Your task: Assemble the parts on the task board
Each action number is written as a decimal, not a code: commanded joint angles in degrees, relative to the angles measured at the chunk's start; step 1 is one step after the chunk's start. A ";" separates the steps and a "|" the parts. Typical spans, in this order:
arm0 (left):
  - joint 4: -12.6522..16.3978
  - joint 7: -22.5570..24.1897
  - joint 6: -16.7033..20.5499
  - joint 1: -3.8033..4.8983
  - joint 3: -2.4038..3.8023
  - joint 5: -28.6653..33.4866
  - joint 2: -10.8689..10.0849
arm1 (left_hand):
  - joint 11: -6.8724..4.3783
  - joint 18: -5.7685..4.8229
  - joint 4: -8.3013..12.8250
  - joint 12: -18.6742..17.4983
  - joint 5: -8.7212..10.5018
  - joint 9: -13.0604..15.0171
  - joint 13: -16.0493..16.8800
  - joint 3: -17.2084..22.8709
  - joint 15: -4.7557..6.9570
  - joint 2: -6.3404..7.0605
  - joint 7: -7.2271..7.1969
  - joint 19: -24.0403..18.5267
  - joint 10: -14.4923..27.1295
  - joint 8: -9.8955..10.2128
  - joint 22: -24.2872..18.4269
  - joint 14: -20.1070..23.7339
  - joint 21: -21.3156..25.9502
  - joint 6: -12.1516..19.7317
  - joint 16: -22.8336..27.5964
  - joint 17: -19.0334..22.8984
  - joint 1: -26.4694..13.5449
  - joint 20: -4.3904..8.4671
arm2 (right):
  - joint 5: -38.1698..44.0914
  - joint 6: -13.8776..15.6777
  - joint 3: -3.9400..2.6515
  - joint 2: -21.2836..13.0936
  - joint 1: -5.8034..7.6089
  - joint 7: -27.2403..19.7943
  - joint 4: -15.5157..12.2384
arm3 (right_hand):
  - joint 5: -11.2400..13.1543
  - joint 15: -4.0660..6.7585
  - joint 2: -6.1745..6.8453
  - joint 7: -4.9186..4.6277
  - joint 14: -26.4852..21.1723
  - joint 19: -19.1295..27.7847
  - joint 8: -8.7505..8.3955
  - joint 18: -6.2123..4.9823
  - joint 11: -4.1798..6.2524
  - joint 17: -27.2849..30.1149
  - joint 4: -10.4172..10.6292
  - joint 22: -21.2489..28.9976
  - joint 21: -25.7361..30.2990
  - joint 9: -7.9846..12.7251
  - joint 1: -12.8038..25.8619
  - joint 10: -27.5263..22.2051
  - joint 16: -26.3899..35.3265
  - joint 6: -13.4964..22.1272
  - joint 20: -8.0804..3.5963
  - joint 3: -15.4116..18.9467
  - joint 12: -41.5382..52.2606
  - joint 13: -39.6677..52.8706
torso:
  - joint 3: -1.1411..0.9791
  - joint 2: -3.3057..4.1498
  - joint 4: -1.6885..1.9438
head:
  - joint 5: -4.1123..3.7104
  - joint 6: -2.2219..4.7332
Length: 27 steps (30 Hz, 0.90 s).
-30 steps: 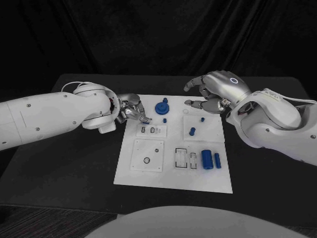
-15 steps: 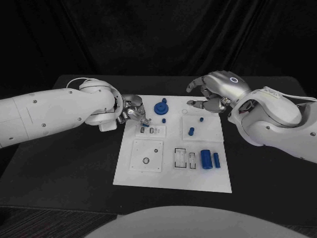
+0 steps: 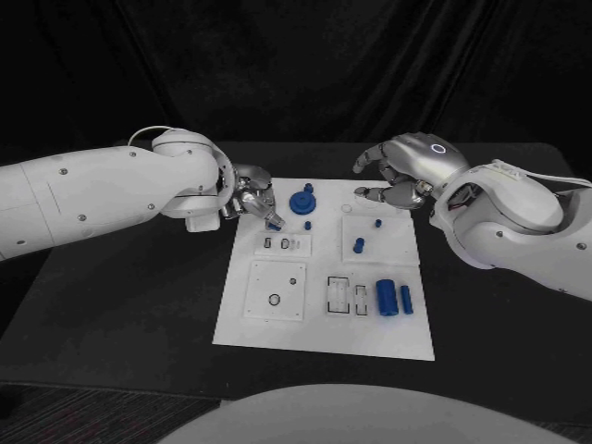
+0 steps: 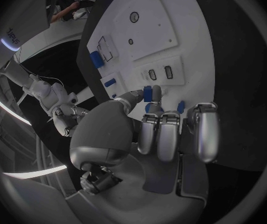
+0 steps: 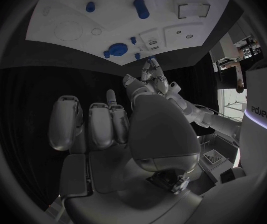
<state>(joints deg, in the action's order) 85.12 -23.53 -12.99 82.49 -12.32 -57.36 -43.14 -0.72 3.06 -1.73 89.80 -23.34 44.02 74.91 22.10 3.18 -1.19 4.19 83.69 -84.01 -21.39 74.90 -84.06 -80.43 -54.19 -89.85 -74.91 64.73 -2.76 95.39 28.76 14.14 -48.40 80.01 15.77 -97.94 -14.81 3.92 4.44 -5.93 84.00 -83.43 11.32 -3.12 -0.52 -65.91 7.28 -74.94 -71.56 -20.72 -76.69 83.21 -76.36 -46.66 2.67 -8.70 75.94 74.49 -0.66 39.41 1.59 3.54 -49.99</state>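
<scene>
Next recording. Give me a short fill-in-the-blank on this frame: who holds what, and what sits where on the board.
1. The small blue part is pinched by the ____ hand.
2. The right hand hovers at the task board's far edge and holds ____.
3. The big blue cylinder lies beside a ____ blue cylinder.

Missing words: left; nothing; thinner

My left hand (image 3: 252,203) sits over the task board's (image 3: 326,338) 10 o'clock corner, pinching a small blue part (image 3: 272,223). My right hand (image 3: 400,176) hovers at the 1 o'clock corner. Between them stands the blue knob (image 3: 302,201), an obstacle. The board's 6 o'clock half lies open; a blue cylinder (image 3: 387,298) lies at 4 o'clock.
</scene>
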 commanded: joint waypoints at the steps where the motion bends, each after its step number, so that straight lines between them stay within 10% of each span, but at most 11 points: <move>1: 0.04 -0.32 -3.57 0.51 0.04 0.42 0.55 | -0.43 -0.74 3.07 0.20 0.35 0.19 15.09 3.36 0.55 -0.10 -1.35 0.65 -5.99 -0.24 11.97 -5.94 -0.36 -1.95 -0.15 -15.09 -0.54 -0.08 | 0.30 -0.95 -0.04 0.17 -0.26 1.06 0.36 | -0.11 -0.48 -0.27 -0.13 1.93 0.11 0.25 -0.67 0.01 -0.03 0.34 -10.03 0.25 0.09 -0.10 -0.33 0.12 -0.46 0.20 0.06 -0.20 0.04 | -0.01 -0.06 0.03 | -0.11 -0.01; 14: -2.00 -1.44 -9.78 1.10 0.04 -4.18 2.47 | -0.29 -0.74 3.37 0.20 2.76 0.76 15.09 4.19 0.51 -0.63 -1.16 0.70 -5.99 0.45 11.94 -5.94 -0.17 -1.44 -0.15 -15.09 -1.56 0.00 | 0.30 -1.41 -0.04 0.80 -0.81 1.10 1.51 | -0.17 -0.51 -0.31 -0.09 1.95 0.09 0.36 -0.66 -0.07 -0.14 0.47 -10.04 0.21 0.12 -0.11 -0.31 0.06 -0.66 0.20 0.08 -0.18 0.06 | -0.98 -0.77 0.01 | -0.24 -0.01; 27: -1.55 -1.64 -7.91 1.12 0.03 -4.76 3.46 | -0.45 -0.91 3.80 0.20 3.14 1.56 15.09 4.97 0.64 -1.21 -1.32 1.24 -5.99 0.72 12.19 -5.94 -0.79 -1.98 -0.15 -15.09 -2.46 0.08 | 0.30 -1.67 -0.04 0.80 -1.31 1.19 2.02 | -0.21 -0.54 -0.31 -0.08 1.97 0.07 0.39 -0.65 -0.14 -0.19 0.51 -10.05 0.17 0.16 -0.14 -0.29 0.03 -0.72 0.21 0.09 -0.16 0.07 | -2.10 -1.56 -0.27 | 0.14 -0.01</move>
<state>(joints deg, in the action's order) 83.31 -25.26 -21.59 83.46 -12.34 -61.33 -39.86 -0.72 3.07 0.02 89.80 -19.87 45.55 74.91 24.65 3.38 -1.77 4.40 83.69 -84.01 -20.84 74.90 -83.85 -81.09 -54.59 -89.85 -74.91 62.16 -2.76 95.39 27.47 14.14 -47.58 78.89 15.93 -95.96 -14.81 3.93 4.45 -5.99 84.00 -83.43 11.32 -3.12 -0.52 -66.09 7.43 -74.92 -71.56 -20.62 -76.69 83.21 -76.36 -47.03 2.67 -8.54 75.94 74.52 -2.43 38.05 1.43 3.57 -49.99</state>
